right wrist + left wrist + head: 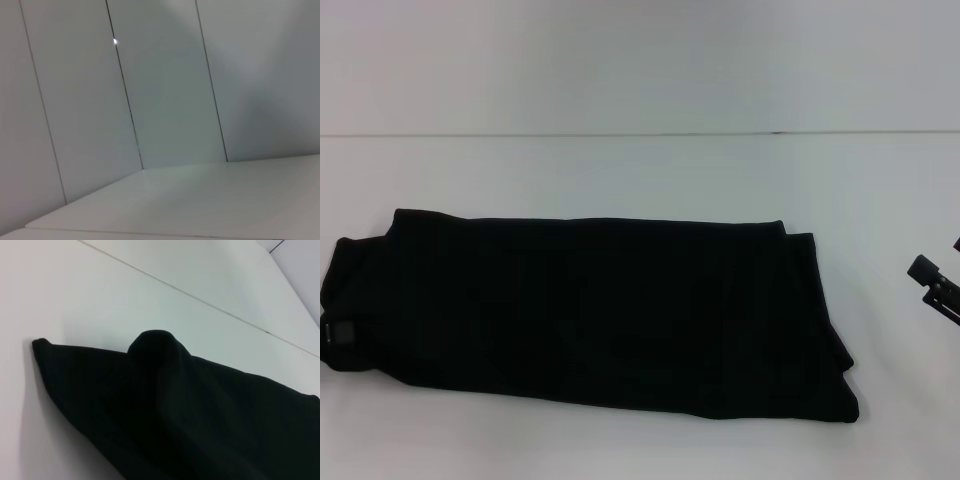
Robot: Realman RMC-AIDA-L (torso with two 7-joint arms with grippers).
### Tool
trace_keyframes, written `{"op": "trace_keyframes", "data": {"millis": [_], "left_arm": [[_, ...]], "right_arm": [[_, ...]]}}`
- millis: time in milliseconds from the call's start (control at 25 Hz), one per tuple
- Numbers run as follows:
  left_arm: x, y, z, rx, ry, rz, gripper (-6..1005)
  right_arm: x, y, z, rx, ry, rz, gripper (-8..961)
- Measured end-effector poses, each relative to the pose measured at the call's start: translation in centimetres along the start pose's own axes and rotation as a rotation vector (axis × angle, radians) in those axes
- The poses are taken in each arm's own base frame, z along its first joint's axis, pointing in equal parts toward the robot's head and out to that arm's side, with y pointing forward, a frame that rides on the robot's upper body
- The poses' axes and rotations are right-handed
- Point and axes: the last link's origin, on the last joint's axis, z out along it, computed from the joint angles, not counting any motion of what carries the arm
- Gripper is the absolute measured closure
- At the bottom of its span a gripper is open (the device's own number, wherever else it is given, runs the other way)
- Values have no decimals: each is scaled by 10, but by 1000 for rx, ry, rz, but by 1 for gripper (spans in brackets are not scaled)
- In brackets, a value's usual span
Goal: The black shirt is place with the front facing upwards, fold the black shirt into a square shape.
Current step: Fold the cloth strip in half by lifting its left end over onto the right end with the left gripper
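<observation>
White and bare, the bench (880, 180) runs back to a pale panelled wall (165, 85), and the black shirt (590, 310) lies across its near half as a long, already narrowed band; its long axis runs side to side, parallel to the near edge of the bench, with one end almost at the left edge of the head view and the other stopping short of the right side, where two layers sit slightly offset at the corner; the left gripper's fingertip shows at the left end, and no lettering is visible on the upper face. The right gripper (935, 285) sits at the right margin of the head view, apart from the cloth, just beyond the shirt's right end; only a small part of it shows, so I cannot tell how its jaws stand; its wrist view shows only wall and bench. The left gripper is closed on the shirt's left end at the left edge of the head view; its wrist camera looks close along the shirt, where a rounded hump (155, 347) of cloth rises near a pointed corner (40, 346). Since the band is much longer than it is deep, the coming fold, as I judge it, must carry one end along the long axis over the other; each arm is seen near an end.
</observation>
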Motion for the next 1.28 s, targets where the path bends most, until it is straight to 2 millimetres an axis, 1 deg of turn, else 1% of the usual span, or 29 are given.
{"op": "trace_keyframes", "data": {"millis": [200,360,480,640,680,720,760,880,960,1000,1160,1200,1240,1280], "left_arm": [[4,-1,-7,-1,24,-4,929],[12,7,-7,-51,66,8,929],[25,22,0,-128,91,36,929],[40,50,15,-255,86,79,929],[40,50,15,-255,86,79,929],[44,57,20,-285,82,92,929],[53,73,32,-341,70,121,929],[59,88,43,-386,54,147,929],[64,106,56,-440,27,180,929],[64,111,61,-457,18,188,929],[66,142,89,-523,-33,236,929],[66,154,101,-543,-55,258,929],[66,159,106,-549,-63,268,929],[65,171,118,-561,-80,290,929]], "right_arm": [[0,-1,-1,9,-4,-2,110],[-2,-2,-2,20,-18,-4,115],[-3,-4,-5,35,-26,-6,119],[-2,-8,-14,71,-32,-9,124],[-2,-8,-14,71,-32,-9,126],[-1,-8,-16,78,-33,-11,127],[-1,-9,-19,88,-34,-15,128],[1,-10,-26,112,-40,-14,132],[1,-12,-32,132,-46,-10,135],[1,-12,-35,142,-53,-8,136],[2,-11,-43,163,-68,-5,142],[2,-11,-45,167,-67,-6,143],[3,-11,-46,169,-67,-6,144],[3,-11,-46,172,-67,-6,146]]}}
